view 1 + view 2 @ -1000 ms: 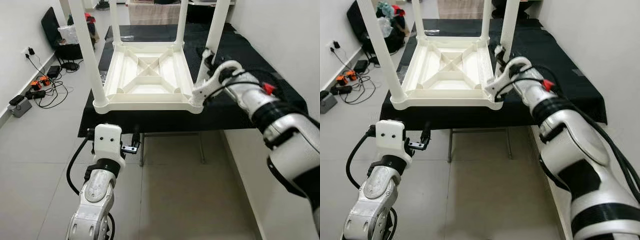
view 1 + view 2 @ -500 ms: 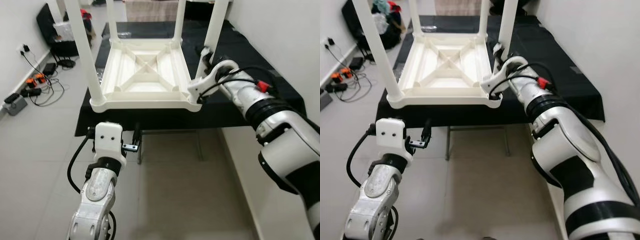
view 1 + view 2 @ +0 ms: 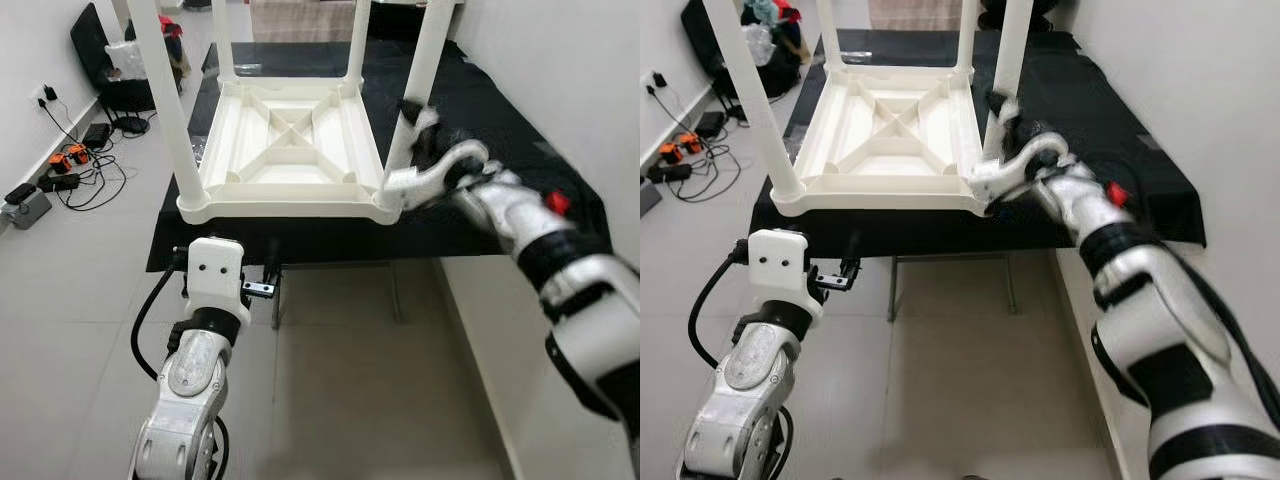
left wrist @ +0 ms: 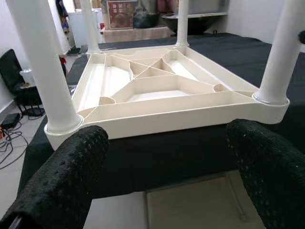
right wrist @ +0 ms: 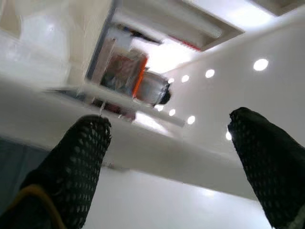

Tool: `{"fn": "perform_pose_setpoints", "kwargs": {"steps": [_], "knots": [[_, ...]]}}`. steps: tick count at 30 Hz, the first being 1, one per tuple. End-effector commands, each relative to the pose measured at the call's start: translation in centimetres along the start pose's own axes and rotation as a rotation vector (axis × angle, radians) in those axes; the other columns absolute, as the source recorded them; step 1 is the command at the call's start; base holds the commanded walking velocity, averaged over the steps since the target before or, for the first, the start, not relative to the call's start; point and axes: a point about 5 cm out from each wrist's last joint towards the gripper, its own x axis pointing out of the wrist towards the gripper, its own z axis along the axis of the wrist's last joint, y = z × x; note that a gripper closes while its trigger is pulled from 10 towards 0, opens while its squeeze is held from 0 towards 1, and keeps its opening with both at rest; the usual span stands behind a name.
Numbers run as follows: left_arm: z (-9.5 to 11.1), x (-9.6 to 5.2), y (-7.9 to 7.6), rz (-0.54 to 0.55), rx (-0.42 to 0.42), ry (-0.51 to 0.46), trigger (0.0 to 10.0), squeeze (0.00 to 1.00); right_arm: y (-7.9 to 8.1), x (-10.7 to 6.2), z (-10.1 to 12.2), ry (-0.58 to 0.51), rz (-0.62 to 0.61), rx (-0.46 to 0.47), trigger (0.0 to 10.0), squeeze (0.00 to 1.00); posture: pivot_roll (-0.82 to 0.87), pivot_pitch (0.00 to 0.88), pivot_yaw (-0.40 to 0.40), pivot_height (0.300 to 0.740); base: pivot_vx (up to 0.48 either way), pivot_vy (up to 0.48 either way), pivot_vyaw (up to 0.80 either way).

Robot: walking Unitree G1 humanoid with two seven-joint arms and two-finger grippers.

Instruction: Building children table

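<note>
While the white plastic children's table (image 3: 290, 150) lies upside down at the near edge of the black cloth-covered work surface (image 3: 500, 110), its four round legs stand upward, and in the left eye view the right gripper (image 3: 415, 125) sits blurred beside the near right leg (image 3: 410, 100) close to the table's near right corner; whether it is wide, narrow or touching the leg cannot be told here. The left gripper (image 3: 268, 283) is held in front of the surface's near edge, over the grey tiled floor (image 3: 380, 400). Cables and chargers (image 3: 70, 170) lie on the floor at the left wall. From the right eye view the same scene holds, with the right silver arm (image 3: 1110, 230) reaching in from the right. Along the left wrist view, two black textured fingers (image 4: 71, 171) stand wide apart, holding nothing, facing the table's ribbed underside. Along the right wrist view, the fingers (image 5: 78, 157) are spread wide and empty, pointed about level, with a lit ceiling (image 5: 267, 62) behind.
</note>
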Motion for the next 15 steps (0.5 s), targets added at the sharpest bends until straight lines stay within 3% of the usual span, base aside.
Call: {"fn": "perform_pose_setpoints", "kwargs": {"steps": [1, 3, 4, 5, 6, 7, 8, 9, 10, 11, 12, 14, 15], "knots": [[-0.2, 0.0, -0.2, 0.002, -0.020, 0.011, 10.0, 0.00, -1.0, -0.5, 0.4, -0.008, -0.095, 0.054, 10.0, 0.00, -0.03, 0.076, -0.028, 0.740, 0.000, 0.000, 0.00], [-0.2, 0.0, -0.2, 0.001, -0.020, 0.010, 10.0, 0.00, -1.0, -1.0, 0.5, -0.019, -0.115, 0.078, 10.0, 0.00, -0.03, 0.076, -0.028, 0.740, 0.000, 0.000, 0.00], [-0.1, 0.0, -0.2, 0.000, -0.019, 0.009, 10.0, 0.00, -0.9, -1.6, 0.8, -0.020, -0.135, 0.183, 10.0, 0.00, -0.03, 0.073, -0.031, 0.740, 0.000, 0.000, 0.00], [-0.1, 0.0, -0.2, 0.000, -0.019, 0.009, 10.0, 0.00, -0.9, -1.6, 0.8, -0.020, -0.135, 0.183, 10.0, 0.00, -0.03, 0.073, -0.031, 0.740, 0.000, 0.000, 0.00], [-0.1, 0.0, -0.1, 0.000, -0.018, 0.007, 10.0, 0.00, -0.3, -2.4, 1.3, 0.023, -0.119, 0.403, 10.0, 0.00, -0.03, 0.068, -0.033, 0.740, 0.000, 0.000, 0.00], [-0.1, 0.0, -0.1, 0.000, -0.018, 0.007, 10.0, 0.00, -0.3, -2.4, 1.3, 0.023, -0.119, 0.403, 10.0, 0.00, -0.03, 0.068, -0.033, 0.740, 0.000, 0.000, 0.00], [0.0, -0.1, -0.1, -0.003, -0.020, 0.004, 10.0, 0.00, 0.6, -3.4, 2.9, 0.062, -0.055, 0.763, 10.0, 0.00, -0.02, 0.062, -0.029, 0.740, 0.000, 0.000, 0.00], [0.0, -0.1, -0.1, -0.003, -0.020, 0.004, 10.0, 0.00, 0.6, -3.4, 2.9, 0.062, -0.055, 0.763, 10.0, 0.00, -0.02, 0.062, -0.029, 0.740, 0.000, 0.000, 0.00], [0.1, -0.2, -0.1, -0.004, -0.019, 0.001, 10.0, 0.00, 1.0, -4.6, 4.2, 0.081, -0.048, 1.090, 10.0, 0.00, -0.02, 0.059, -0.031, 0.740, 0.000, 0.000, 0.00], [0.1, -0.2, -0.1, -0.004, -0.019, 0.001, 10.0, 0.00, 1.0, -4.6, 4.2, 0.081, -0.048, 1.090, 10.0, 0.00, -0.02, 0.059, -0.031, 0.740, 0.000, 0.000, 0.00], [0.2, -0.2, -0.1, -0.007, -0.019, -0.002, 10.0, 0.00, 1.2, -5.8, 5.8, 0.093, -0.065, 1.379, 10.0, 0.00, -0.01, 0.052, -0.027, 0.740, 0.000, 0.000, 0.00], [0.2, -0.2, -0.1, -0.007, -0.019, -0.002, 10.0, 0.00, 1.2, -5.8, 5.8, 0.093, -0.065, 1.379, 10.0, 0.00, -0.01, 0.052, -0.027, 0.740, 0.000, 0.000, 0.00], [0.5, -0.4, -0.3, -0.020, -0.004, -0.013, 10.0, 0.00, 0.8, -7.0, 7.6, 0.113, -0.126, 1.602, 10.0, 0.00, -0.01, 0.046, -0.030, 0.740, 0.000, 0.000, 0.00]]}}
